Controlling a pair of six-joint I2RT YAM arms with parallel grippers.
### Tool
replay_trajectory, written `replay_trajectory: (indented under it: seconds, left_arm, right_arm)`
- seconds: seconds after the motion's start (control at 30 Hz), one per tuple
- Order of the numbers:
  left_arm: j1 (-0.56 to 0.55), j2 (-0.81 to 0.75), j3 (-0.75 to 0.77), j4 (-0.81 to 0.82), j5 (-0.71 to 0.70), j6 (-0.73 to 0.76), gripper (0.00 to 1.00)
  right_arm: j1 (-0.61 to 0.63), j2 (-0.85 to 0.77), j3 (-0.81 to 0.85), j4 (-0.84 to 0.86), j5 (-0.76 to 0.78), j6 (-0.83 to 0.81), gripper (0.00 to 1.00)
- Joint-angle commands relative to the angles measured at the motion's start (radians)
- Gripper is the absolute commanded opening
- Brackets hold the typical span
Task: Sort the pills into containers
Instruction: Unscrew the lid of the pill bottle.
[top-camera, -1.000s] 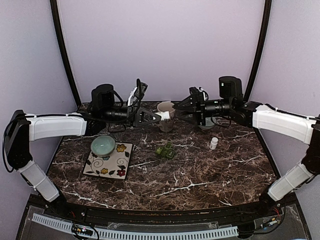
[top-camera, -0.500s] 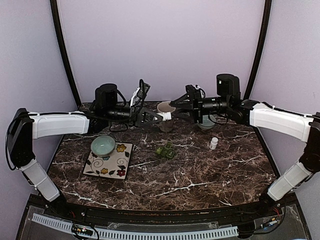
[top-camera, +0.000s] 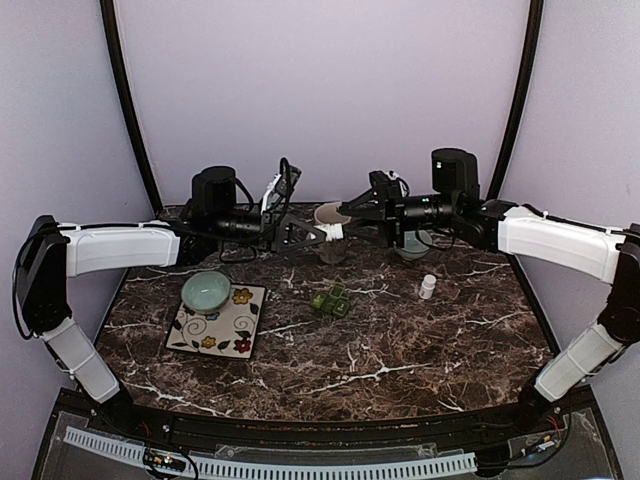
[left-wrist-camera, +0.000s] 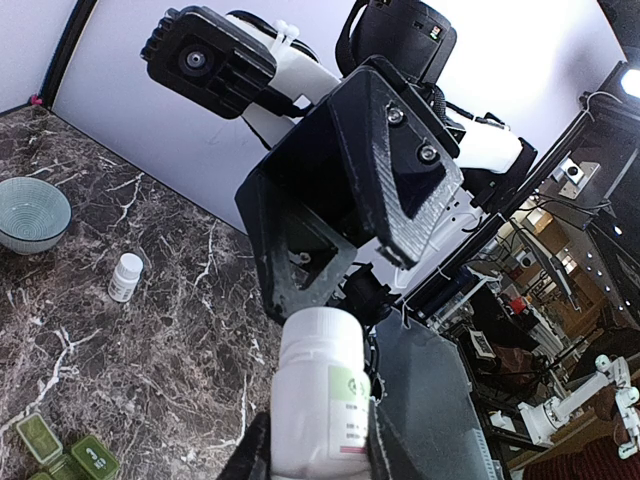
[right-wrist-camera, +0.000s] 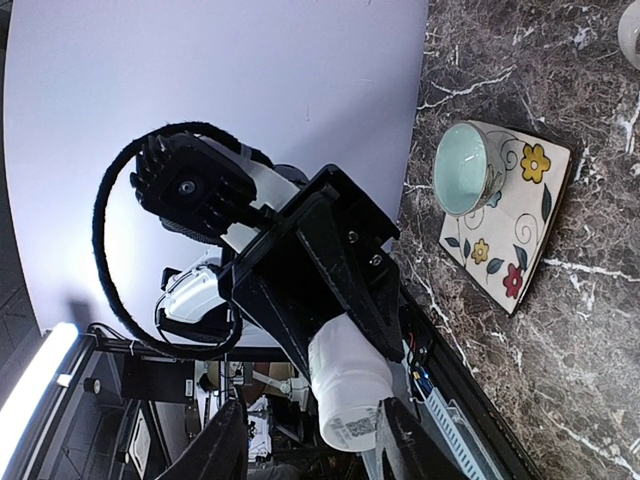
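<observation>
Nearest, at lower left, a flowered plate (top-camera: 232, 335) carries a pale green bowl (top-camera: 205, 291). At mid-frame the dark green pill box (top-camera: 330, 300) lies on the marble table (top-camera: 400, 350), with a small white vial (top-camera: 428, 287) well apart to its right. Farther back, by the mug (top-camera: 325, 213), the left gripper (left-wrist-camera: 320, 450) clamps a white pill bottle (left-wrist-camera: 320, 370). The right gripper (right-wrist-camera: 307, 445) straddles the bottle's other end, its jaws wider than the bottle, with a gap on one side.

At lower centre I saw the left gripper (right-wrist-camera: 335, 325) holding a bottle (right-wrist-camera: 350, 390) between the right gripper's (right-wrist-camera: 310, 445) fingers; a bowl (right-wrist-camera: 465, 165) sat on a plate (right-wrist-camera: 520, 255), upper right.
</observation>
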Motion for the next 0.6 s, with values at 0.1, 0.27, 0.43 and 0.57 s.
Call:
replay_trajectory:
  seconds: [0.1, 0.27, 0.43, 0.57]
  left_arm:
    - [-0.004, -0.021, 0.031, 0.012, 0.011, 0.007, 0.00]
    - [-0.003, -0.033, 0.020, 0.006, 0.011, 0.006, 0.00]
    - [-0.004, -0.045, -0.003, 0.016, 0.004, 0.001, 0.00]
    - [-0.005, -0.043, -0.005, 0.034, 0.004, -0.009, 0.00]
  right_arm:
    - [0.015, 0.004, 0.014, -0.012, -0.002, -0.036, 0.43]
    - [0.015, -0.004, 0.019, -0.031, 0.005, -0.059, 0.43]
    - [0.015, -0.006, 0.032, -0.047, 0.009, -0.068, 0.43]
    - [0.016, 0.000, 0.037, -0.084, 0.010, -0.090, 0.43]
